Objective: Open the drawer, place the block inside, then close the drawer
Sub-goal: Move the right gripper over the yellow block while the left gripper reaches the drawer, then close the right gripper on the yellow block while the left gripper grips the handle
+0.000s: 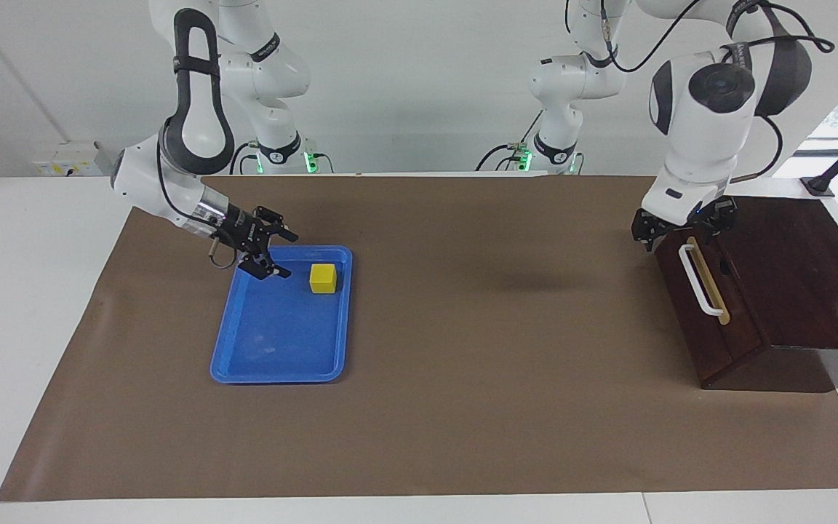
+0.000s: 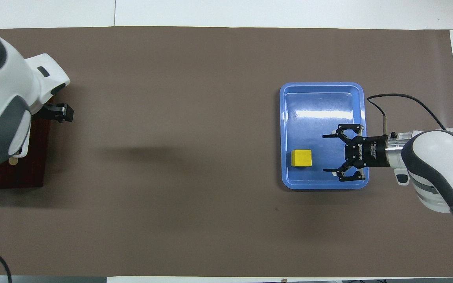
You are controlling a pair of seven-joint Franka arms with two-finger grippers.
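I have the right gripper point(image 1: 282, 255) over the blue tray point(image 1: 273, 364), low above the tray's end nearest the robots, and its jaws stand wide with nothing between them. The block point(image 1: 323, 279), a small yellow cube, sits on the tray floor just ahead of those open fingertips, apart from them, toward the left arm's end of the table from the gripper; in the overhead view I see the same gap, the right gripper point(image 2: 326, 153) pointing straight at the block point(image 2: 302, 158) with bare blue tray point(image 2: 321, 88) between the two. The right arm comes in low and slanted from its end of the table, a thin black cable looping off its wrist. My left gripper point(image 1: 681, 227) hangs at the top front edge of the dark wooden box point(image 1: 797, 269), directly above the upper end of the white bar handle point(image 1: 697, 276) on the drawer point(image 1: 710, 320). Its jaws are spread and hold nothing, and I cannot tell whether a fingertip touches the wood or the handle. From overhead the left arm's white housing hides most of the box, and only one black finger point(image 2: 59, 113) shows past it. The drawer is shut, its front flush with the box, handle facing the brown mat point(image 1: 463, 407) that covers the table.
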